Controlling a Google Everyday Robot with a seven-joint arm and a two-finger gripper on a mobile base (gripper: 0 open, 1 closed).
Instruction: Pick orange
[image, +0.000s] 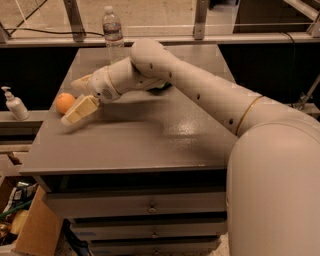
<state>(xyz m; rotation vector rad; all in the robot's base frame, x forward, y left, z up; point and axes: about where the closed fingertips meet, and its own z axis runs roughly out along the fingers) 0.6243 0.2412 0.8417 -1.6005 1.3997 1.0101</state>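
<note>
Orange: the orange (63, 103) sits on the gray table (150, 140), close to its left edge and about halfway back.
Orange and gripper: the orange is at the mouth of the gripper (70, 102), with one finger toward its far side and one finger toward its near side. I cannot tell if a finger touches it.
Gripper: it is wide apart and holds nothing. The fingers (81, 108) are tan and point left, toward the orange. The near one is low over the table top.
Arm: the big white arm (200, 95) comes in from the right side and reaches across the table to the left.
Water bottle: a clear water bottle (113, 31) stands up straight at the back of the table, well apart from the orange.
Soap bottle: a white pump bottle (14, 104) stands on a lower ledge left of the table, near the orange but not on the same top.
Drawers: gray drawers (150, 207) are under the table top.
Box: a brown cardboard box (32, 235) is on the floor at the bottom left.
</note>
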